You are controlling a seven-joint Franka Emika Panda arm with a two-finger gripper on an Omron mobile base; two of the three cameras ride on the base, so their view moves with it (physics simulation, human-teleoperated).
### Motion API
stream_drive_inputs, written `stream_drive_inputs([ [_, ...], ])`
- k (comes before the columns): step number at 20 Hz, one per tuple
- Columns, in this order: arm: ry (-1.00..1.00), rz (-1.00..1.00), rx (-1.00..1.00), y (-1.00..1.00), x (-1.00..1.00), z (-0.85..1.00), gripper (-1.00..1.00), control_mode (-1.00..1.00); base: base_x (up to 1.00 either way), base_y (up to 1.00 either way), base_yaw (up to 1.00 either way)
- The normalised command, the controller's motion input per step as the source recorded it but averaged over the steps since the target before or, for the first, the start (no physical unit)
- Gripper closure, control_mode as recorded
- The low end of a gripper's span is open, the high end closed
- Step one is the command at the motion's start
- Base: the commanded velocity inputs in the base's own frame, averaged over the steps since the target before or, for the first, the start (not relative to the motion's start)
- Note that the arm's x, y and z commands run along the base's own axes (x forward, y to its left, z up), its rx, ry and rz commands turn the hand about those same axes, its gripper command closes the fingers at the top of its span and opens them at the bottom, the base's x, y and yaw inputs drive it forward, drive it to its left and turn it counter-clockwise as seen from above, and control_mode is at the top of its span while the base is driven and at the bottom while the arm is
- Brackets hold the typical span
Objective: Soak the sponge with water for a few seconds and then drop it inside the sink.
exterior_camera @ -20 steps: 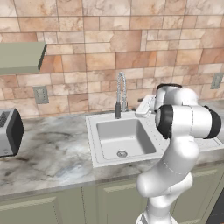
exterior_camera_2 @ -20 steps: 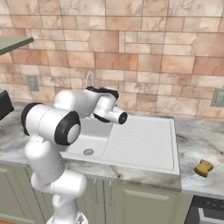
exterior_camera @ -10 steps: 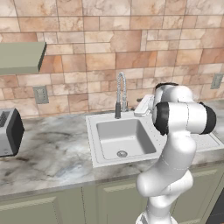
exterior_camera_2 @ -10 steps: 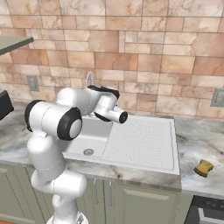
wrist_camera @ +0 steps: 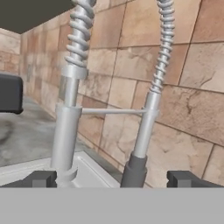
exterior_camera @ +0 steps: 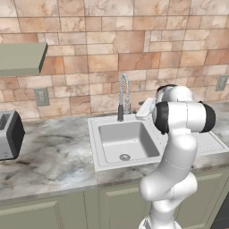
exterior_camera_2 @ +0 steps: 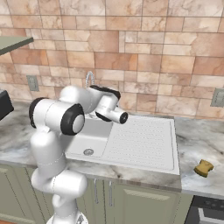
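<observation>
The sponge (exterior_camera_2: 204,167), a small ochre block, lies on the marble counter to the right of the sink's drainboard (exterior_camera_2: 144,142), far from the hand. The sink (exterior_camera: 95,143) is a pale square basin with a round drain (exterior_camera: 125,157). The coiled chrome tap (exterior_camera: 123,96) rises behind it. In the hand view, my gripper (wrist_camera: 113,179) is open and faces the tap (wrist_camera: 69,100) from close by. The tap's column and spring hose stand just ahead of the wide-apart fingertips (wrist_camera: 41,178). Nothing is held. The water is out of view.
A dark toaster (exterior_camera: 9,134) stands on the counter at the left, under a grey-green shelf (exterior_camera: 22,58). The brick wall is right behind the tap. A stove corner (exterior_camera_2: 210,210) shows at the lower right. My arm's elbow (exterior_camera: 183,117) hangs over the drainboard.
The arm's elbow has swung slightly to the left; the hand has stayed by the tap. The sponge has not moved and the gripper has stayed open.
</observation>
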Motion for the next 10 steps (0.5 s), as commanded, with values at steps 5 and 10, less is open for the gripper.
stream_drive_inputs([
  [5, -0.01, 0.00, 0.00, 0.00, 0.18, -0.16, -1.00, -1.00, 0.00, 0.00, 0.00],
  [10, -0.02, 0.00, 0.00, 0.00, 0.17, -0.28, -1.00, -1.00, 0.00, 0.00, 0.00],
])
